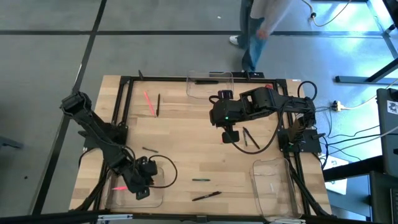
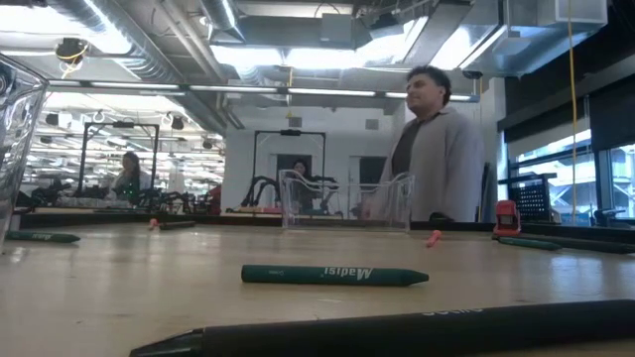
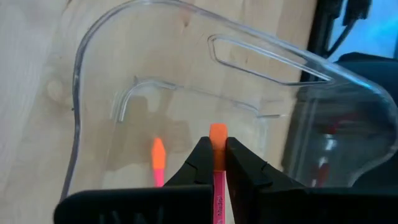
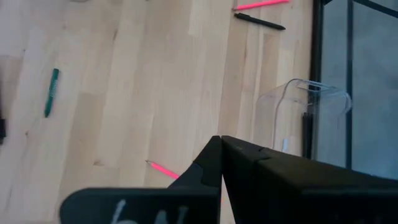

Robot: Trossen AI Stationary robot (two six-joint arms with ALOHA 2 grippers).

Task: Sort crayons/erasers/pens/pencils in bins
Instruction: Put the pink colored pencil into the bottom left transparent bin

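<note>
My left claw [image 3: 217,163], clamped on a pink crayon [image 3: 218,140], hangs over the near-left bin [image 3: 99,37]; next, release inside.

You can read "Madisi" upside down on the green crayon [image 2: 335,275] at centre of the low view. Lettering on the black stick [image 2: 397,332] below it is too blurred for you to read.

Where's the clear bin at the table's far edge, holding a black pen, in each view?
High: far bin, top centre of table.
Low: centre, at far edge.
Left wrist: not in it.
Right wrist: right side.
Shared landmark: black pen inside, high and right wrist.
</note>
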